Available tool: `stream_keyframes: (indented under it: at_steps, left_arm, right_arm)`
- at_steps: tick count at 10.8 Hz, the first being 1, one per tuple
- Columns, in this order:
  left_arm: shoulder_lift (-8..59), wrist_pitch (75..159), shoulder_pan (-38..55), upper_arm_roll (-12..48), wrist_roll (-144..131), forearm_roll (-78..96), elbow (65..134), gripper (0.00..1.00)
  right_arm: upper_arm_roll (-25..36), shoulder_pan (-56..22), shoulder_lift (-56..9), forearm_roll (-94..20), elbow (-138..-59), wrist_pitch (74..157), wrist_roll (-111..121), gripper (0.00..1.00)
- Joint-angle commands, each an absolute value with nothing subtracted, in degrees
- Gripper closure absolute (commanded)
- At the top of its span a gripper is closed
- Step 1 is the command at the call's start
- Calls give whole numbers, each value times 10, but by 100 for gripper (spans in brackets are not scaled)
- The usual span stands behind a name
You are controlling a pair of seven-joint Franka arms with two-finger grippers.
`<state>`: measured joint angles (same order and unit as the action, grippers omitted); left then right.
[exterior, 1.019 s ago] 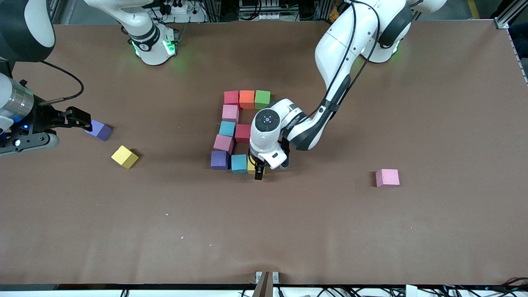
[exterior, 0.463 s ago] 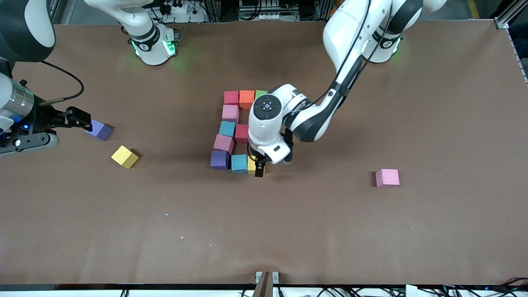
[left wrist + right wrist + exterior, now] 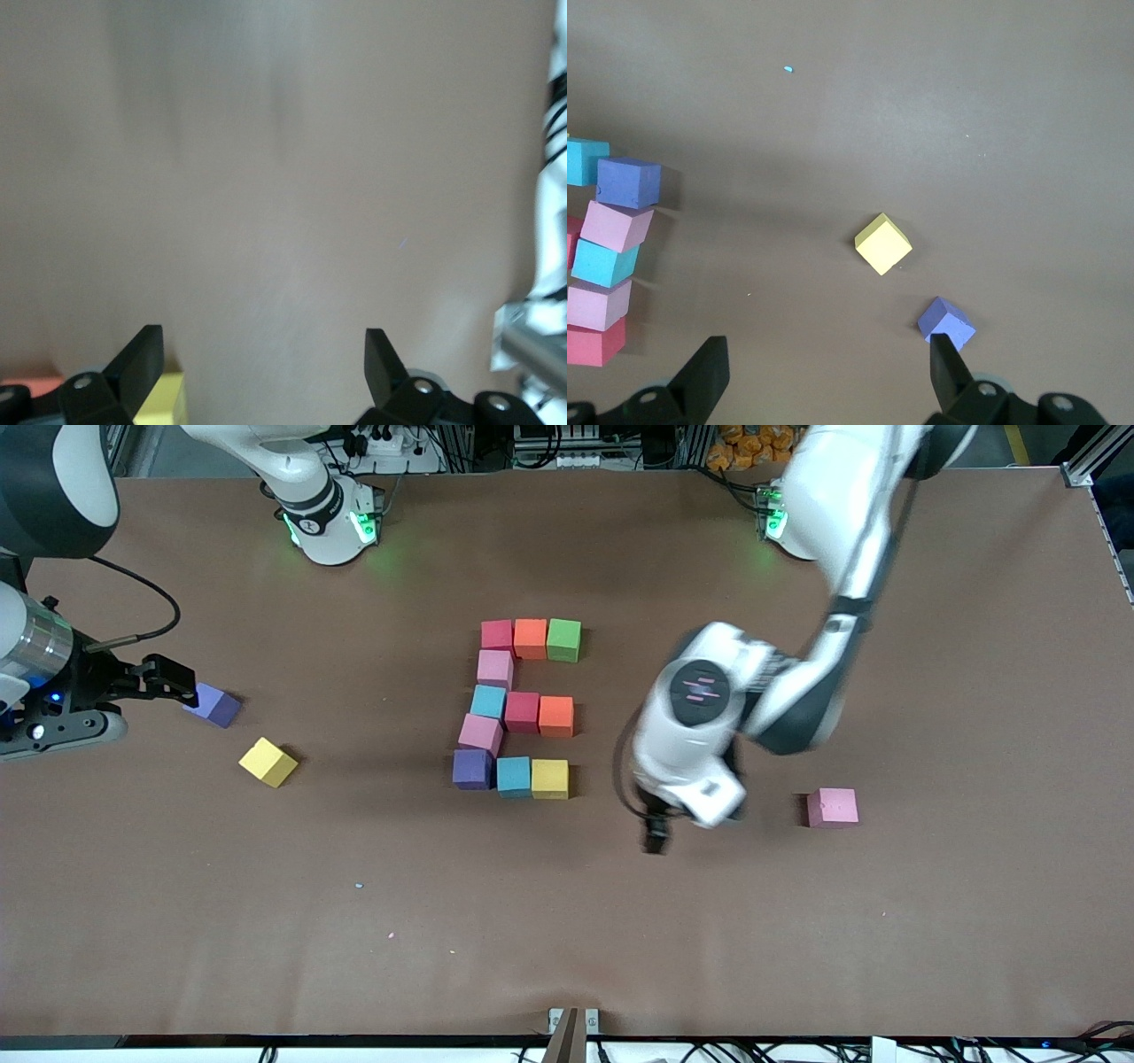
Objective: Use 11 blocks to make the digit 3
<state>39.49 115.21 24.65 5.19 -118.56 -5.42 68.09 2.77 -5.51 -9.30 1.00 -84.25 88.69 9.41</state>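
The digit 3 of small matte foam cubes (image 3: 518, 708) lies in the middle of the brown table (image 3: 930, 921), all eleven blocks seemingly placed. The left gripper (image 3: 656, 840) hangs released and empty over bare table between the digit and a spare pink foam cube (image 3: 831, 807). The right gripper (image 3: 173, 682) waits spread wide by a loose purple foam cube (image 3: 213, 705), near a stray yellow foam cube (image 3: 267, 762)

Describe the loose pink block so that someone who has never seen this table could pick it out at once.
Start at the cluster of blocks mid-table and go toward the left arm's end, past the open left gripper over bare table. There the pink block sits alone, touching nothing, whereas the cluster's two pink cubes are packed among other colours.
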Motion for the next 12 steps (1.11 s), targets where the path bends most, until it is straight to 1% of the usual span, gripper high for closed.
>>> stream_keyframes:
  at_steps: [1, 3, 4, 5, 6, 8, 10, 12]
  left_arm:
    - [336, 1115, 177, 62, -1126, -50, 704, 0]
    - [315, 1078, 139, 65, -1037, -43, 708, 0]
    - [302, 1053, 128, 67, -985, -40, 723, 0]
    - [275, 1047, 120, 69, -937, -32, 756, 0]
    - [233, 1047, 104, 71, -896, -28, 807, 0]
    - [190, 1046, 80, 74, -829, -11, 859, 0]
    - [102, 1046, 53, 86, -757, 0, 942, 0]
    - [19, 1045, 49, 79, -666, 11, 1029, 0]
  right_arm:
    - [26, -55, -97, 12, -831, 879, 92, 0]
    - [26, -55, -97, 12, -831, 879, 92, 0]
    - [26, -55, -97, 12, -831, 879, 92, 0]
    - [26, -55, -97, 12, -831, 879, 92, 0]
    - [26, -55, -97, 12, -831, 879, 92, 0]
    - [26, -55, -97, 12, -831, 879, 92, 0]
    - [27, -55, -97, 13, -832, 879, 92, 0]
    - [26, -54, -97, 12, -833, 879, 93, 0]
